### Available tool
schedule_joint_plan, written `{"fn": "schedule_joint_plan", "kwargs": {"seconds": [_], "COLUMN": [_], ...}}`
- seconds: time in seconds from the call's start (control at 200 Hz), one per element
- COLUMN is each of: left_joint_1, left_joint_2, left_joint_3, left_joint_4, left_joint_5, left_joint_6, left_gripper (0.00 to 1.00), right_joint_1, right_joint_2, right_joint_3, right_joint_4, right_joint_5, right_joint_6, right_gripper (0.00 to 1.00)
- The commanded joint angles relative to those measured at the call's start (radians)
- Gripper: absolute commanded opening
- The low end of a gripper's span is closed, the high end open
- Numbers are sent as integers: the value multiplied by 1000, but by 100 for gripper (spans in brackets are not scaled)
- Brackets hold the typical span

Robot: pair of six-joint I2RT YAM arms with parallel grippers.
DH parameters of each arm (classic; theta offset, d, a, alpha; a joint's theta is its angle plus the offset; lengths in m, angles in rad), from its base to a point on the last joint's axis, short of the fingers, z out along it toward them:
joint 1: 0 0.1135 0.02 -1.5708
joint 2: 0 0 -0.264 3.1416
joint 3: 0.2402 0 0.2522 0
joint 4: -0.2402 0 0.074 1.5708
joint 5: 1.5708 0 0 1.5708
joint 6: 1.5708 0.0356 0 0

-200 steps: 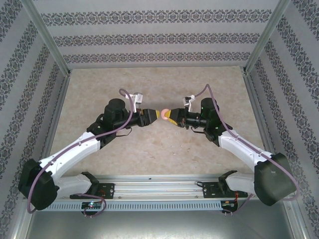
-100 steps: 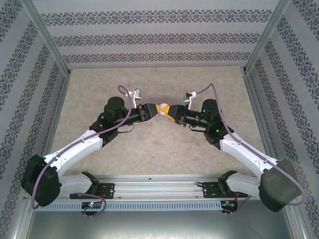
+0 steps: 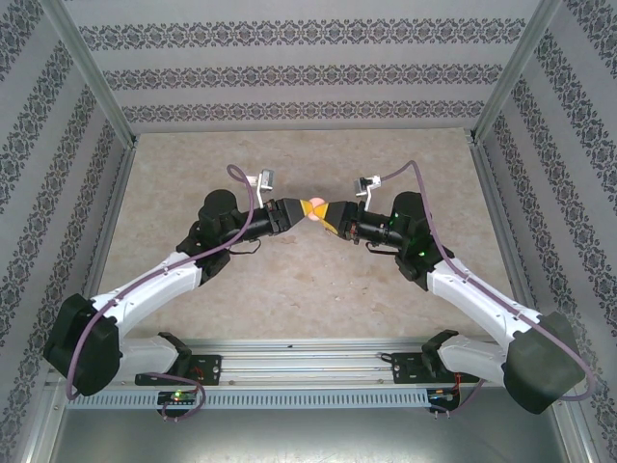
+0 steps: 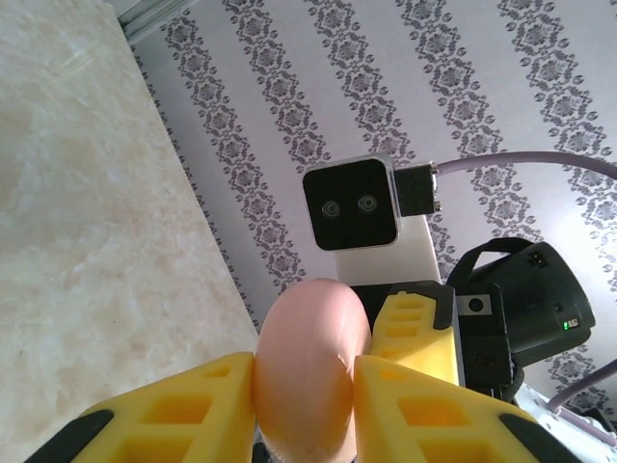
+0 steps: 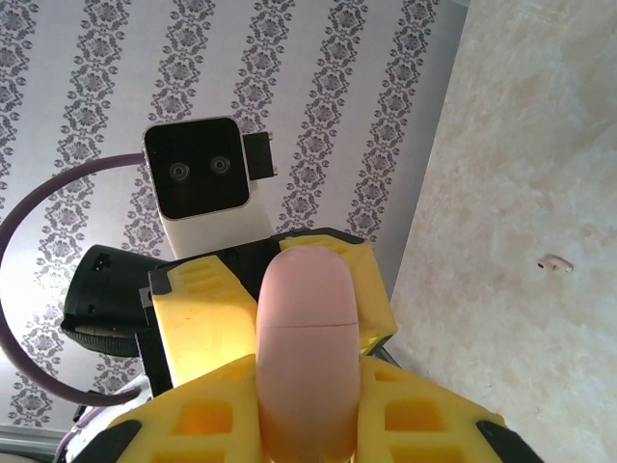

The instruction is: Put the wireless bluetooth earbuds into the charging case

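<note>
Earbud (image 5: pixel 554 262) on table (image 5: pixel 521 145), right-wrist view

The left arm (image 3: pixel 145 289) and right arm (image 3: pixel 477 299) are made of white links and black joints, each trailed by a purple cable (image 4: pixel 511 159), fitted with a black-faced camera (image 4: pixel 352 207) and tipped with yellow fingers (image 4: pixel 174 410).

One overhead camera, two facing wrist cameras
The top view looks down from 6 o'clock over the beige marbled bench (image 3: pixel 318 289); the close wrist views share the smooth pink rounded charging case (image 4: pixel 310 371), each facing the other's white box camera (image 4: pixel 352 204).
</note>
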Motion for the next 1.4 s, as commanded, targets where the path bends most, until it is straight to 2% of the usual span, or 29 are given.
{"fn": "schedule_joint_plan", "kwargs": {"seconds": [0.0, 0.22, 0.315, 0.385, 0.605, 0.739, 0.899, 0.989, 1.214, 1.394], "left_joint_1": [1, 8, 14, 20, 27, 32, 32, 32, 33, 34], "left_joint_2": [35, 60, 28, 1, -73, -101, -129, -151, -173, -167], "left_joint_3": [0, 3, -16, -28, -26, 1, 57, 74, 72, 87], "left_joint_4": [154, 241, 212, 163, 27, -54, -196, -251, -241, -246], "left_joint_5": [92, 126, 99, 80, 64, 133, 216, 237, 273, 302], "left_joint_6": [-50, -62, -16, 27, 156, 264, 375, 429, 454, 470], "left_gripper": [28, 16, 13, 12, 11, 11, 11, 11, 11, 11], "right_joint_1": [38, 53, 49, 41, -47, -96, -56, -34, -21, 2], "right_joint_2": [11, 24, 6, -12, -65, -91, -75, -47, 12, 56], "right_joint_3": [52, 91, 111, 119, 129, 194, 373, 439, 474, 492], "right_joint_4": [41, -34, -113, -171, -222, -357, -718, -829, -893, -889], "right_joint_5": [-52, -53, -55, -48, -103, -170, -215, -223, -212, -249], "right_joint_6": [-22, -61, -104, -135, -150, -261, -572, -677, -761, -771], "right_gripper": [5, 15, 27, 39, 55, 60, 62, 62, 62, 57]}}
